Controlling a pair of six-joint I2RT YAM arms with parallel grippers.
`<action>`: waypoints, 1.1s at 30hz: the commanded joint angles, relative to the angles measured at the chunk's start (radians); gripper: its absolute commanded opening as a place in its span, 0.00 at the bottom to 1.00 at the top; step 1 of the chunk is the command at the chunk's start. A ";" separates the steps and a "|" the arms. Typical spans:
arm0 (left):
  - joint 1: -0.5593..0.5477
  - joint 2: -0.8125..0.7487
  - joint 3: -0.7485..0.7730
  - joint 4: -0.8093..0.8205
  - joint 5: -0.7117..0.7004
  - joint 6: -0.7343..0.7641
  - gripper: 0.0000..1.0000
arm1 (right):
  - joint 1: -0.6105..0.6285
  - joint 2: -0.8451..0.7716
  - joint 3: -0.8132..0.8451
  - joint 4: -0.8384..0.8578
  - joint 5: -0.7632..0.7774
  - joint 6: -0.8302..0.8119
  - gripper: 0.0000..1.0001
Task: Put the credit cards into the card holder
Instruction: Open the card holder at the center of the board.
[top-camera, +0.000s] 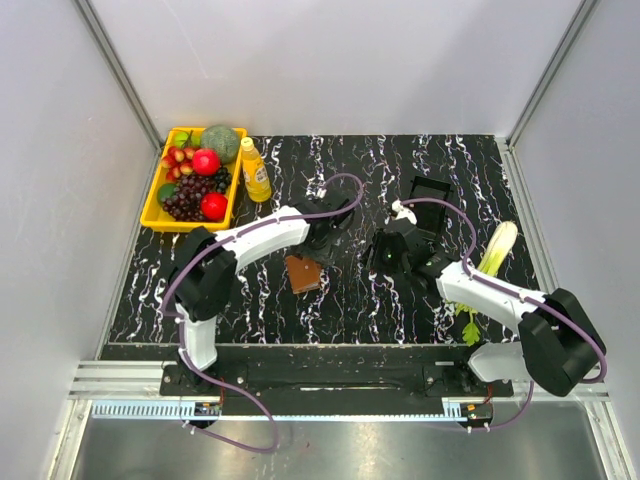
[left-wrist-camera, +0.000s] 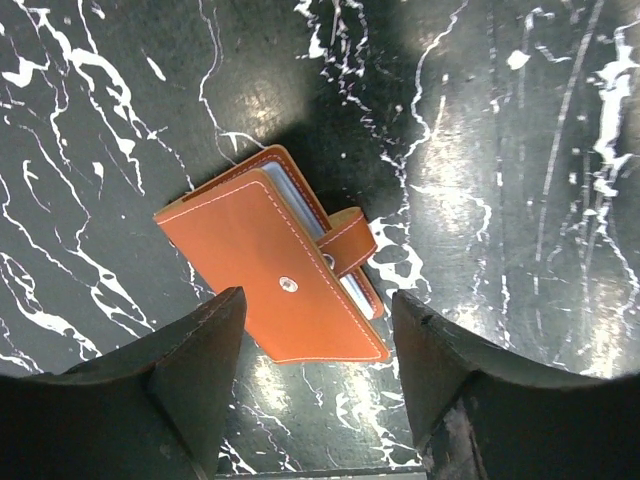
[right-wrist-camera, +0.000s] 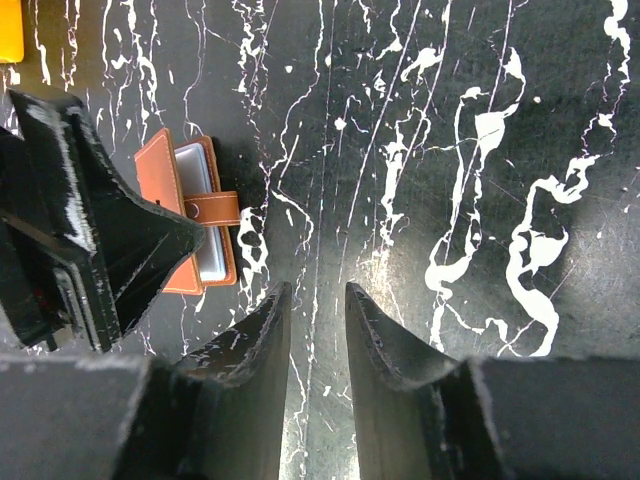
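- Jaws of left gripper: spread wide, pinching nothing, one black finger to either side of the holder's near corner, no contact visible.
- Jaws of right gripper: a narrow gap apart, nothing pinched, bare table showing between them.
- Holder: brown leather with pale stitching, lying partly open on the table. Strap wrapped over the open edge, metal snap bare on the cover, clear sleeves peeking out along one side.
- Holder's place, seen from above: around mid-table, a little left of centre, nearer the near edge than the far one.
- Left gripper from above: hanging over the holder's far-right side.
- Right gripper from above: right of the holder and apart from it, pointed down at the table.
- Right wrist view: holder off to the left, partly hidden behind the left gripper.
- Box: black, near the far edge, right of centre, beyond the right gripper.
- Tray: yellow, in the far left corner, heaped with fruit.
- Bottle: yellow, just beside the tray's right wall.
- Vegetable: white stalk, green leaves, near the right edge beside the right arm.
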 joint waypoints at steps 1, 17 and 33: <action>-0.011 0.036 0.047 -0.057 -0.073 -0.046 0.63 | -0.004 -0.035 -0.004 0.033 0.007 -0.020 0.34; -0.020 -0.061 -0.060 0.032 -0.087 -0.043 0.00 | -0.004 0.076 0.011 0.168 -0.206 -0.019 0.30; -0.034 -0.026 -0.002 0.017 -0.128 -0.072 0.56 | -0.006 0.036 -0.038 0.161 -0.106 0.013 0.33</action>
